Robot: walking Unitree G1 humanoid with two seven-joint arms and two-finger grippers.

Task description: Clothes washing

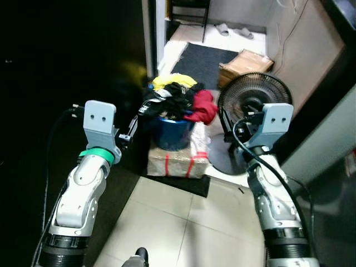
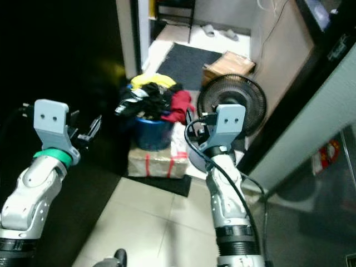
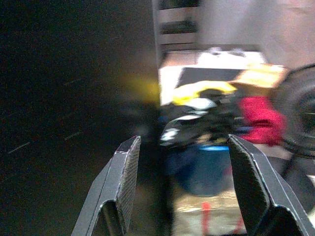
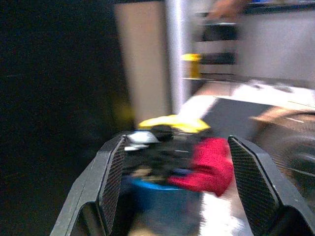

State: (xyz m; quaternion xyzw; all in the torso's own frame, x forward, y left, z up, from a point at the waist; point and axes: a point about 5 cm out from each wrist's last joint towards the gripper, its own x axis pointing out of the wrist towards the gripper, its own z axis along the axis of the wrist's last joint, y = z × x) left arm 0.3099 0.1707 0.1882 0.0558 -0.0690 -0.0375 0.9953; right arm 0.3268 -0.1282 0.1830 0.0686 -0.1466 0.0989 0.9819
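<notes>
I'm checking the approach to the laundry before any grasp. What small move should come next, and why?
Probably a short step forward toward the blue bucket. The heaped clothes lie ahead of both arms; the left end effector and right end effector are open, empty and raised, framing the pile from short of it. The fan stands close on the right, so keep centred.

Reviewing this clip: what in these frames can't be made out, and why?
- Blue bucket: its inside, buried under the heaped clothes in the eye views.
- Clothes: individual garments and their count; tangled, and blurred in both wrist views.
- Wrapped box under the bucket: contents hidden by wrapping.
- Area to the robot's left: too dark in every view.
- Fan: partly behind the right gripper mount.
- Left gripper: open, empty.
</notes>
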